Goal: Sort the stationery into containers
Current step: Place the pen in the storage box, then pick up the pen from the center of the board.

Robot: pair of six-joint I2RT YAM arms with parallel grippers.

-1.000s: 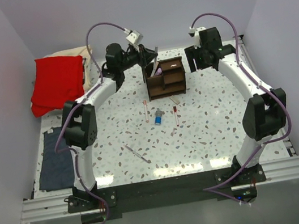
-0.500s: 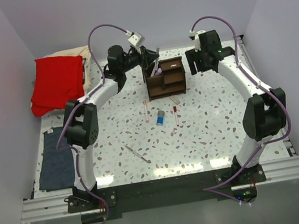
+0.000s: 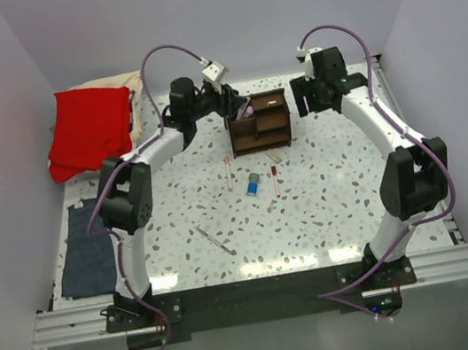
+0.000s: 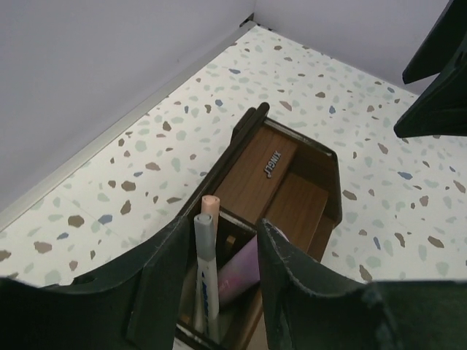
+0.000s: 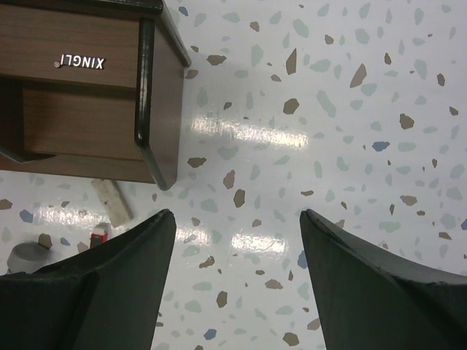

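A white pen [image 4: 206,262] with a peach cap stands in the organizer's [image 4: 273,189] back-left compartment, beside a lilac piece [image 4: 241,273]. The left gripper [image 4: 222,227] hangs over that compartment, its jaws spread wider than the pen, which rises between them nearer the left finger.

On the table [image 3: 337,202] in front of the organizer lie a pink-red pen [image 3: 228,174], a blue cylinder [image 3: 254,182] and a red-and-white pen [image 3: 276,181]. A silvery pen [image 3: 214,239] lies nearer the bases.

The right gripper [image 5: 235,215] hovers just right of the organizer, jaws wide apart and empty.

A red cloth [image 3: 91,127] and a blue-grey cloth [image 3: 86,249] lie at the left.
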